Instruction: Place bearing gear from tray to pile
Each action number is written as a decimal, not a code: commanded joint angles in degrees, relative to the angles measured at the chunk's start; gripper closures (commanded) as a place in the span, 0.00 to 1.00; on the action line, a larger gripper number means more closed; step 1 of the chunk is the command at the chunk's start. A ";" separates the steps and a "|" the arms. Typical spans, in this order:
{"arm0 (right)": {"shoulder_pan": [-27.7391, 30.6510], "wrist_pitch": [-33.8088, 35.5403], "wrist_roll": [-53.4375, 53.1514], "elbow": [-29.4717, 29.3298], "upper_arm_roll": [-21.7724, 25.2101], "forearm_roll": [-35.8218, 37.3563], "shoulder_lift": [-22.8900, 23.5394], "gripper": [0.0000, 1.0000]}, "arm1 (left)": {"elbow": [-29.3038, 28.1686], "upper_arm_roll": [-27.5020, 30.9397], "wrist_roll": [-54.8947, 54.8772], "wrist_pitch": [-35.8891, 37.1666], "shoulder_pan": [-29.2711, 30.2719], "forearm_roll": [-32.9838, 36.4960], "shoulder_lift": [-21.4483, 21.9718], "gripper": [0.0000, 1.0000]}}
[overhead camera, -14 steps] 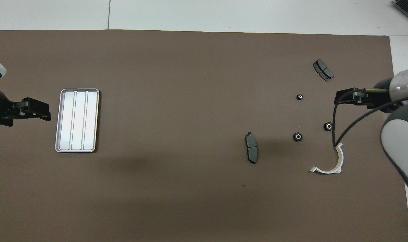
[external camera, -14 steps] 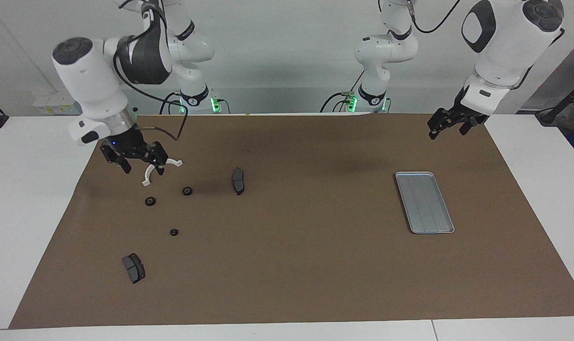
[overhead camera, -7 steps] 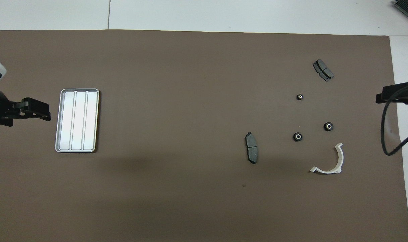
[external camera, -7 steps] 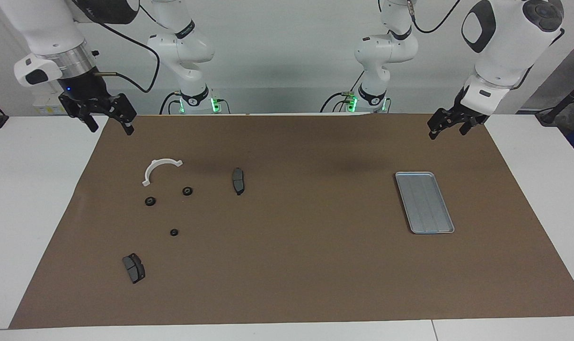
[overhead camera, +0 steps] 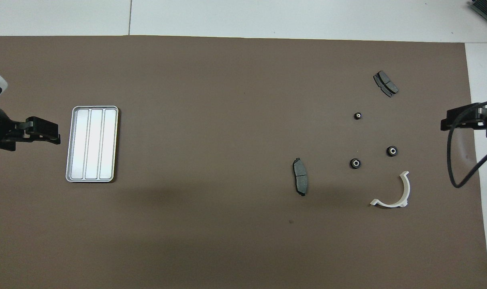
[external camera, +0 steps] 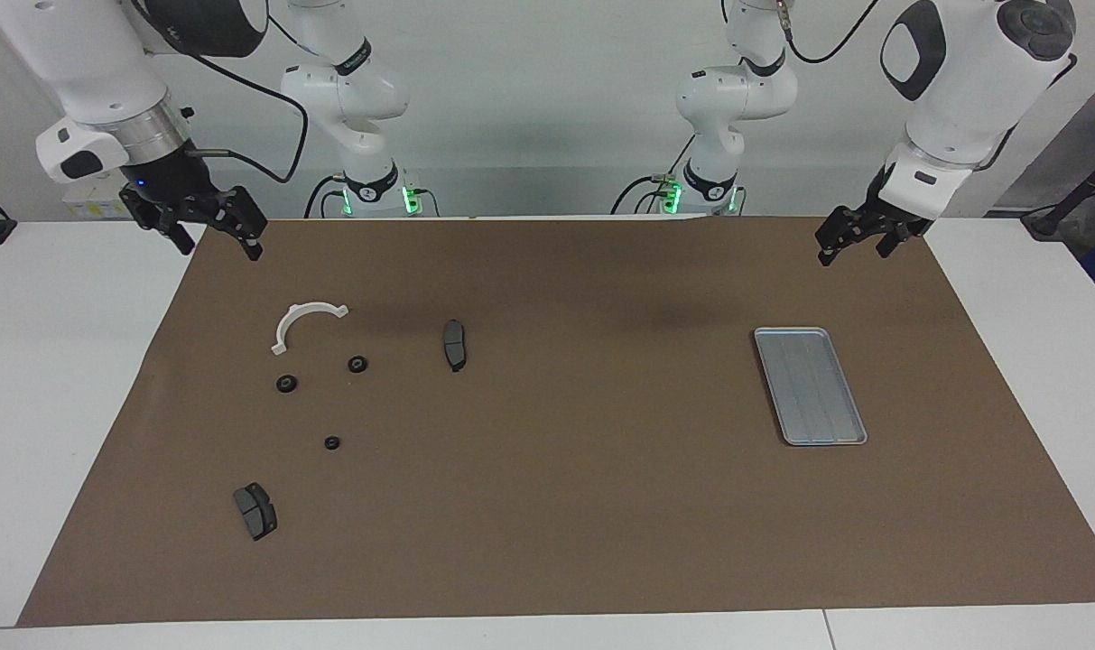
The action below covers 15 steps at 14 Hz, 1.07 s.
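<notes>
— White table point(external camera: 51, 379) all round, with a brown mat point(external camera: 565, 506) covering most of it; pale wall at the robots' end. What takes up the mat?

— Very little. Its whole middle is bare, and so is the wide strip along the edge farthest from the robots. Everything sits toward one end or the other.

— Biggest piece first?

— The tray point(external camera: 786, 433), silver-grey and ribbed, lies flat toward the left arm's end, well in from the mat's edges, with nothing in it. The left gripper point(external camera: 856, 239) hangs over the mat at its own end, jaws spread and holding nothing; the arm waits.

— And the right arm's end?

— The right gripper point(external camera: 211, 233) hangs over the mat's edge there, jaws likewise spread, nothing between them. Below it lies the pile: a white half-ring bracket point(external camera: 287, 321) nearest the robots, one brake pad point(external camera: 454, 344) toward the middle of the mat, and a second brake pad point(external camera: 255, 510) farthest from the robots.

— The gears?

— Three small black bearing gears, all on the mat among the pile, each apart from the others: one point(external camera: 357, 364) between bracket and first pad, one point(external camera: 286, 383) just beside the bracket, and one point(external camera: 331, 442) farther out toward the second pad.
</notes>
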<state>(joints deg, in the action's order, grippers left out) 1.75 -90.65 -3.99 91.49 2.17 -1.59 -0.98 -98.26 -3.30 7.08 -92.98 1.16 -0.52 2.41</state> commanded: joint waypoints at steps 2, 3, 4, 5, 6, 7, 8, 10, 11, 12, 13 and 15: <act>-0.08 0.92 2.67 2.46 -0.50 0.80 -1.83 0.00 | -1.93 -0.21 -0.32 -0.97 0.25 0.70 1.72 0.00; -0.08 0.66 2.58 3.16 -0.68 0.80 -2.09 0.00 | -1.93 -0.21 -0.32 -1.06 0.25 0.70 1.72 0.00; -0.08 0.48 2.76 3.43 -0.77 0.80 -2.27 0.00 | -1.84 -0.21 -0.32 -0.97 0.34 0.70 1.72 0.00; -0.17 0.13 3.28 3.69 -0.85 0.80 -2.36 0.00 | -1.93 -0.21 -0.32 -0.97 0.34 0.70 1.72 0.00; -0.17 0.04 3.55 4.04 -0.94 0.71 -2.45 0.00 | -1.93 -0.21 -0.32 -1.06 0.34 0.70 1.72 0.00; -0.26 -0.05 3.63 4.39 -0.94 0.71 -2.53 0.00 | -1.93 -0.21 -0.32 -0.97 0.34 0.70 1.72 0.00; -1.13 -0.05 3.37 4.66 -0.94 0.80 -2.71 0.00 | -1.93 -0.21 -0.32 -0.88 0.34 0.70 1.72 0.00; -1.40 -0.92 3.11 4.83 -0.94 0.80 -2.71 0.00 | -1.93 -0.21 -0.40 -1.50 0.34 0.70 1.72 0.00; -1.49 -2.06 3.11 5.10 -1.03 0.80 -2.71 0.00 | -1.93 -0.21 -0.75 -1.59 0.34 0.70 1.72 0.00; -1.49 -2.16 3.02 5.19 -0.94 0.80 -2.71 0.00 | -1.93 -0.21 -0.93 -1.67 0.34 0.70 1.72 0.00; -1.49 -2.16 3.11 5.19 -0.94 0.80 -2.71 0.00 | -1.93 -0.21 -1.02 -1.76 0.34 0.70 1.72 0.00; -1.49 -2.16 3.11 5.19 -0.94 0.80 -2.71 0.00 | -1.93 -0.21 -1.02 -1.85 0.34 0.70 1.72 0.00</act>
